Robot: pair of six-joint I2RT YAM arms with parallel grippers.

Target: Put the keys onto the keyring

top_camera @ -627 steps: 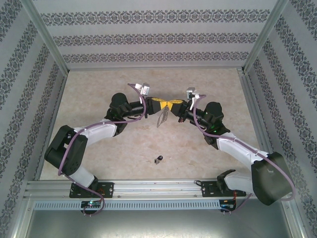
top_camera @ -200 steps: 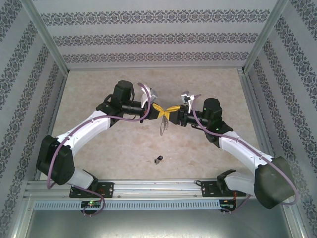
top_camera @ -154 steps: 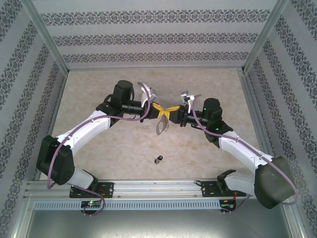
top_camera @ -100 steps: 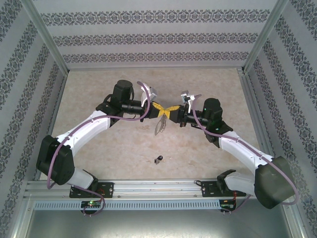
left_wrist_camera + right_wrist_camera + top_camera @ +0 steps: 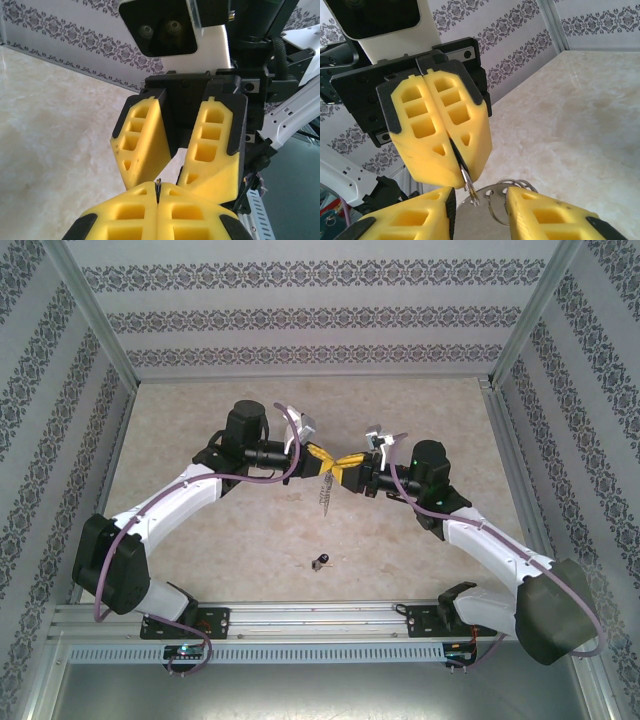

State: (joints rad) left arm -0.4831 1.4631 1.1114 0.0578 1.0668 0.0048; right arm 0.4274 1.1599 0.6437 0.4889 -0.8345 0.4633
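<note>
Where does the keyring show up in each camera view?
Top external: the keyring hangs at centre, below the left end effector.
Left wrist: its thin edge, pinched at bottom centre.
Right wrist: grey plate at bottom centre.
Shared landmark: the shut left end effector holding it.

The keyring [image 5: 326, 490] is hung just under the left gripper [image 5: 325, 464], with the right gripper [image 5: 346, 465] set at its right, and the key [image 5: 320, 561] is laid, apparently on the table [image 5: 200, 410], well before the keyring.
</note>
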